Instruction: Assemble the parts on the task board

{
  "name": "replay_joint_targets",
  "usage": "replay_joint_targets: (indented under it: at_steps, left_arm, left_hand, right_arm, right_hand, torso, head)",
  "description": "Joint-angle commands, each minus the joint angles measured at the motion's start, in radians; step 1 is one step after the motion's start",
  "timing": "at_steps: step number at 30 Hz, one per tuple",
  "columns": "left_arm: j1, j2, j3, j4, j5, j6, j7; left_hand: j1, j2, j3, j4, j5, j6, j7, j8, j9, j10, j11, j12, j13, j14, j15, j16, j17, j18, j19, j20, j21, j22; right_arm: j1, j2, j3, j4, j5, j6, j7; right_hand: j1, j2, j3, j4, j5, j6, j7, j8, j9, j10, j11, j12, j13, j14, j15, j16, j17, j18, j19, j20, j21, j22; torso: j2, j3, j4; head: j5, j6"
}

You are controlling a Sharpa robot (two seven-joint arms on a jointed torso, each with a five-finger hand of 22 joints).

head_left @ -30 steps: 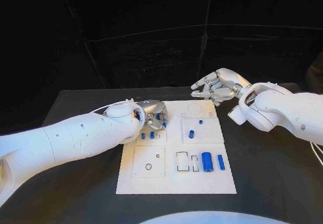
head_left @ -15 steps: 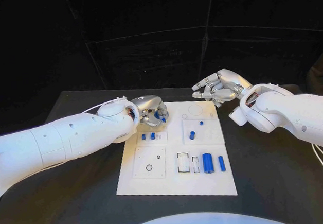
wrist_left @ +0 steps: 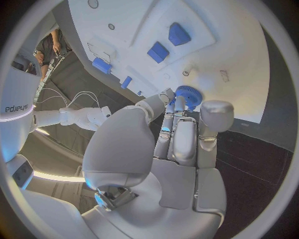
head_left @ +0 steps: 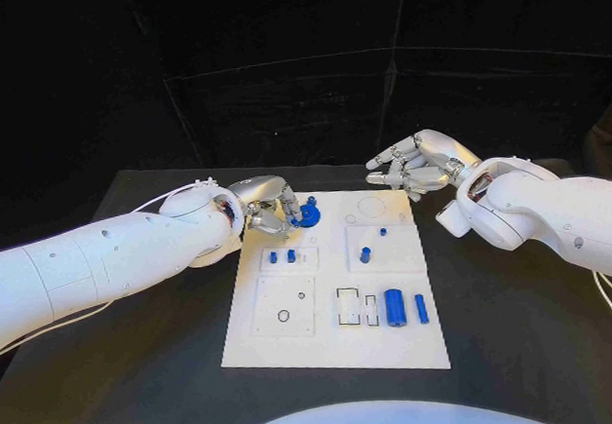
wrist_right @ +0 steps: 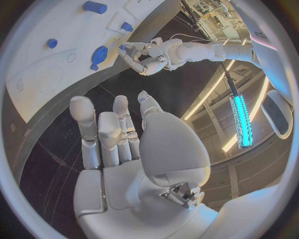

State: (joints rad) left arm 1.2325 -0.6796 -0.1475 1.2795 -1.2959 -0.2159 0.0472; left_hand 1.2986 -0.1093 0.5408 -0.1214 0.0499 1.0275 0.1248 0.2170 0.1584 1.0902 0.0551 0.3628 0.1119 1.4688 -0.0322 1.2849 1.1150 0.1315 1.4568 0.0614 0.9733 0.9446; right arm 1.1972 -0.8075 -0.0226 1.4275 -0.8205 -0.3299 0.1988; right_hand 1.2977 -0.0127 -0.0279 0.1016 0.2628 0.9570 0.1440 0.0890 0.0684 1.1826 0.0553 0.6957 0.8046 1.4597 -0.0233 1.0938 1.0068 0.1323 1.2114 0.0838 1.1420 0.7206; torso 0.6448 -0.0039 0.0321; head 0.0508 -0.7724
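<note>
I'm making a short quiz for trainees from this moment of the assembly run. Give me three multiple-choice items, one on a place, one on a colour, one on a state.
1. Where is the round toothed part?
A. At the board's far edge, at the left robot hand's fingertips
B. At the board's near edge
C. Off the board, on the table

2. What colour is the large cylinder near the board's near edge?
A. Red
B. Blue
C. Green

3. How is the right robot hand?
A. Holding a part
B. Pressing on the board
C. Open, holding nothing

Key: 1 A, the round toothed part sits on the task board by the left robot hand. 2 B, the large cylinder is blue. 3 C, the right robot hand is spread beyond the board.
</note>
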Motion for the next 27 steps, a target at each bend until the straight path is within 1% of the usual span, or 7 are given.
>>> replay_joint_targets:
  at_steps: [1,6,10,13,14,22,27]
  left_arm:
    - [0.002,0.0,0.001,-0.004,0.018,0.07,-0.005]
    - [0.0,0.002,0.0,-0.016,0.008,0.099,-0.02]
    - [-0.001,0.003,-0.001,-0.025,-0.011,0.115,-0.028]
    - [-0.002,0.002,-0.001,-0.027,-0.024,0.121,-0.031]
    - [-0.003,0.002,-0.001,-0.028,-0.027,0.122,-0.032]
    - [-0.004,0.004,-0.001,-0.035,-0.036,0.13,-0.046]
    - [-0.006,0.008,-0.001,-0.04,-0.036,0.135,-0.048]
  left_hand:
    - [-0.006,-0.009,-0.009,0.001,-0.002,0.006,-0.001,-0.004,-0.002,0.009,0.001,-0.007,-0.002,0.023,0.0,0.005,-0.001,-0.01,0.005,-0.001,0.007,0.003]
    - [-0.006,-0.009,-0.009,0.001,-0.002,0.006,-0.001,-0.004,-0.002,0.009,0.001,-0.008,-0.002,0.023,0.0,0.005,-0.001,-0.01,0.005,-0.001,0.008,0.003]
    - [-0.006,-0.009,-0.01,0.001,-0.002,0.006,-0.001,-0.005,-0.003,0.01,0.001,-0.01,-0.003,0.023,0.001,0.005,-0.001,-0.01,0.004,-0.001,0.007,0.002]
    - [-0.007,-0.008,-0.01,0.001,-0.002,0.007,-0.001,-0.005,-0.003,0.011,0.001,-0.011,-0.003,0.023,0.001,0.005,-0.001,-0.01,0.004,-0.001,0.007,0.004]
    - [-0.007,-0.008,-0.01,0.001,-0.002,0.007,-0.001,-0.005,-0.003,0.011,0.001,-0.011,-0.003,0.023,0.001,0.005,-0.001,-0.01,0.004,-0.001,0.007,0.004]
    - [-0.007,-0.007,-0.011,0.003,-0.002,0.01,-0.001,-0.006,-0.004,0.013,0.001,-0.013,-0.005,0.023,0.001,0.006,-0.001,-0.011,0.004,0.0,0.009,0.006]
    - [-0.007,-0.007,-0.011,0.003,-0.002,0.01,-0.001,-0.006,-0.004,0.013,0.001,-0.013,-0.005,0.023,0.001,0.006,-0.001,-0.011,0.004,0.0,0.009,0.006]
  right_arm:
    - [0.002,0.0,0.001,0.0,0.003,0.004,0.009]
    - [0.002,0.001,0.001,0.0,0.003,0.004,0.009]
    - [0.002,0.001,0.001,0.0,0.002,0.0,0.009]
    - [0.002,0.001,0.001,0.0,0.001,-0.002,0.008]
    - [0.002,0.001,0.001,0.0,0.001,-0.003,0.008]
    - [0.001,0.001,0.0,-0.001,0.0,-0.005,0.003]
    - [0.001,0.001,0.0,-0.001,0.0,-0.005,0.002]
  right_hand:
    - [0.001,0.011,-0.001,0.001,0.006,-0.008,0.0,-0.002,0.0,-0.008,-0.002,0.001,0.002,0.005,-0.001,-0.004,0.001,0.017,-0.004,-0.001,-0.003,-0.001]
    - [0.002,0.011,-0.001,0.001,0.006,-0.008,0.0,-0.002,0.0,-0.008,-0.002,0.001,0.001,0.005,-0.001,-0.004,0.001,0.016,-0.004,-0.001,-0.003,-0.001]
    - [0.003,0.012,-0.001,0.001,0.006,-0.008,0.0,-0.002,0.0,-0.008,-0.002,0.001,0.001,0.005,-0.001,-0.005,0.0,0.017,-0.004,-0.001,-0.004,-0.001]
    - [0.003,0.012,-0.001,0.001,0.006,-0.008,0.0,-0.002,0.0,-0.008,-0.002,0.001,0.001,0.005,-0.001,-0.005,0.0,0.017,-0.004,-0.001,-0.004,-0.001]
    - [0.004,0.012,-0.001,0.0,0.007,-0.008,0.0,-0.002,0.0,-0.008,-0.002,0.001,0.001,0.005,-0.001,-0.005,0.002,0.016,-0.004,-0.001,-0.003,-0.001]
    - [0.004,0.012,0.0,0.0,0.007,-0.008,0.0,-0.002,0.0,-0.008,-0.002,0.001,0.001,0.005,-0.001,-0.005,0.002,0.016,-0.004,-0.001,-0.003,-0.001]
    - [0.004,0.012,0.0,0.0,0.007,-0.008,0.0,-0.002,0.0,-0.008,-0.002,0.001,0.001,0.005,-0.001,-0.005,0.002,0.016,-0.004,-0.001,-0.003,-0.001]
  torso:
    - [0.001,-0.0001,-0.0015]
    - [0.001,-0.0013,0.0003]
    - [0.0,0.0005,-0.001]
    - [0.0,0.0002,-0.0017]
    - [0.0,-0.0006,-0.0012]
    - [0.0,0.0002,-0.0008]
    - [0.0,-0.0003,-0.001]
  head:
    - [0.001,-0.003]
    - [0.0,-0.003]
    - [0.004,-0.005]
    - [0.005,-0.004]
    - [0.004,-0.004]
    - [0.009,-0.004]
    - [0.008,-0.004]
